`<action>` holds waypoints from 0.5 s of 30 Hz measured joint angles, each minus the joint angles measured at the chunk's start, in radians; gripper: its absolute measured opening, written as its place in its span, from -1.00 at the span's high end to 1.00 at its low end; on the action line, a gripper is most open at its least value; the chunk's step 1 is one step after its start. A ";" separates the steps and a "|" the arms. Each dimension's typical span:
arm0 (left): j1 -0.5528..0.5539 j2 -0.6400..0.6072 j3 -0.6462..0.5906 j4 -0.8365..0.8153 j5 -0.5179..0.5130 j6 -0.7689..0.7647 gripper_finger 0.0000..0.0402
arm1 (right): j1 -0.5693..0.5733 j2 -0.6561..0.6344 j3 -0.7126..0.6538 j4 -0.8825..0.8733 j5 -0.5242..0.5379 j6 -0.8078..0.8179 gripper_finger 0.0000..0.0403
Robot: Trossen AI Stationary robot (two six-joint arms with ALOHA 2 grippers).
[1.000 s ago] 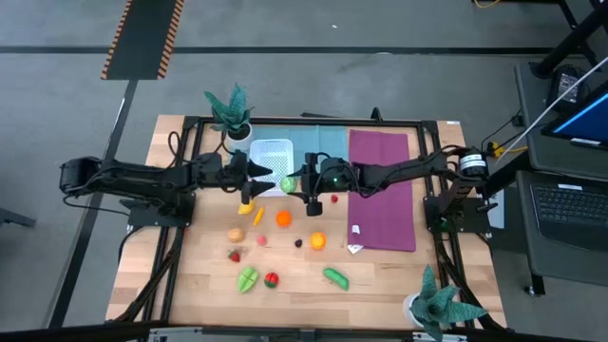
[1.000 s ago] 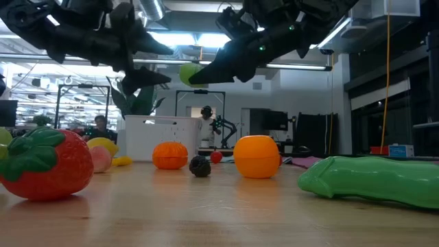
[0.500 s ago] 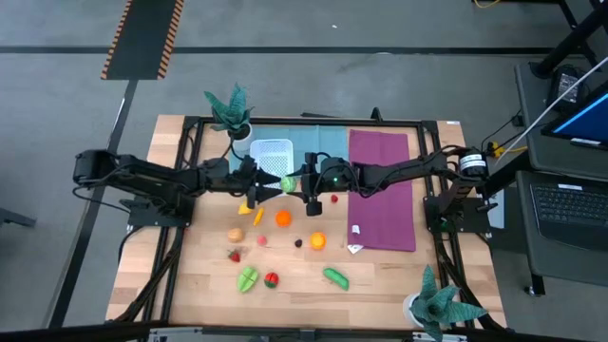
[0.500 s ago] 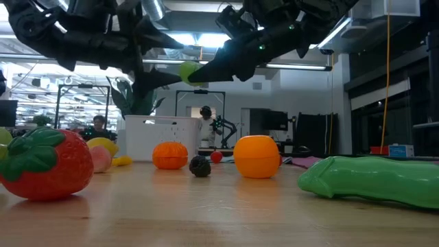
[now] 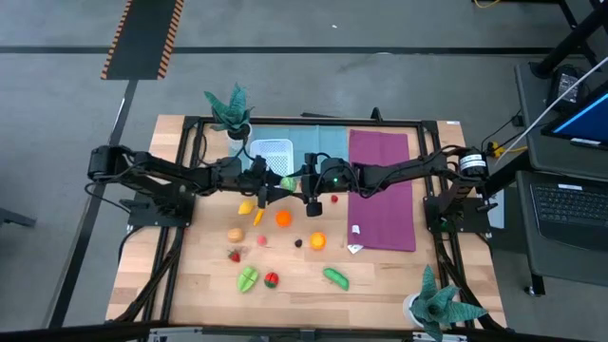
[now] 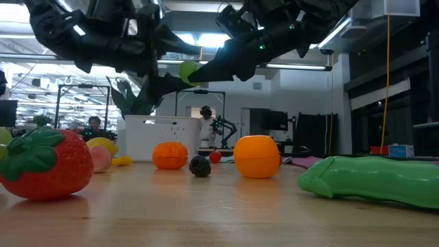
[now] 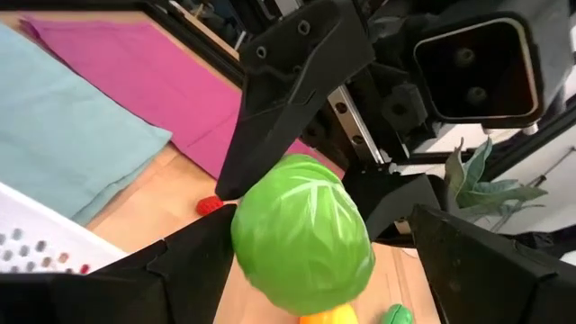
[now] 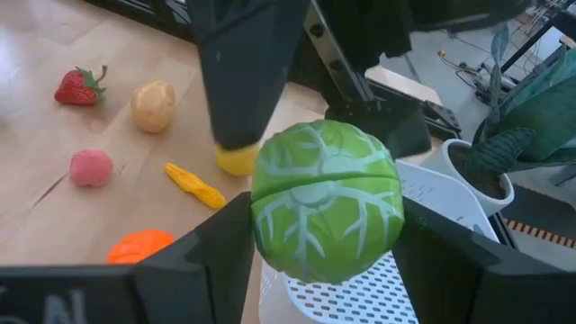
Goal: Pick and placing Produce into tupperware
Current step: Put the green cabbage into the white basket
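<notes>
Right gripper (image 5: 291,183): it grips a green cabbage-like ball (image 5: 288,183) between its two fingers, above the near corner of the tupperware (image 5: 271,152). The right wrist view shows this best: the green ball (image 8: 326,201) sits squeezed between both dark fingers, with the white perforated tupperware (image 8: 432,193) under and behind it.

Left gripper (image 5: 269,185): it is just beside the green ball, facing the right gripper. The left wrist view shows its fingers spread on both sides of the green ball (image 7: 302,235), not clearly touching it, so the left gripper looks released.

Low view only: the green ball (image 6: 189,71) hangs in the air between the two arms, well above the worktop (image 6: 219,206). The white tupperware (image 6: 161,140) stands far behind, a strawberry (image 6: 45,165) and a green cucumber (image 6: 370,180) are very near the camera.

High view only: the other produce lies on the wooden worktop (image 5: 380,285) in front of the grippers: an orange piece (image 5: 283,218), a second orange (image 5: 317,241), a yellow piece (image 5: 246,207), a tan piece (image 5: 235,235), a green leaf shape (image 5: 247,278).

Cloths: a teal cloth (image 5: 318,142) lies under the tupperware, a purple cloth (image 5: 383,190) just beside it.

Tupperware inside: I cannot tell if any produce lies in it.
</notes>
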 joint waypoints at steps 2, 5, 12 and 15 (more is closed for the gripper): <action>0.000 0.011 0.006 -0.001 0.004 0.000 -0.59 | 0.000 0.000 0.000 -0.003 0.000 0.000 -0.12; 0.000 0.019 0.008 0.000 0.004 -0.001 -0.57 | 0.000 0.000 0.000 -0.009 0.000 0.000 -0.12; 0.001 0.019 0.008 -0.007 0.001 -0.001 -0.26 | 0.000 0.000 0.001 -0.009 -0.002 0.000 -0.12; 0.001 0.020 0.008 -0.012 -0.002 0.000 -0.05 | 0.000 0.000 0.001 -0.009 -0.004 0.001 -0.12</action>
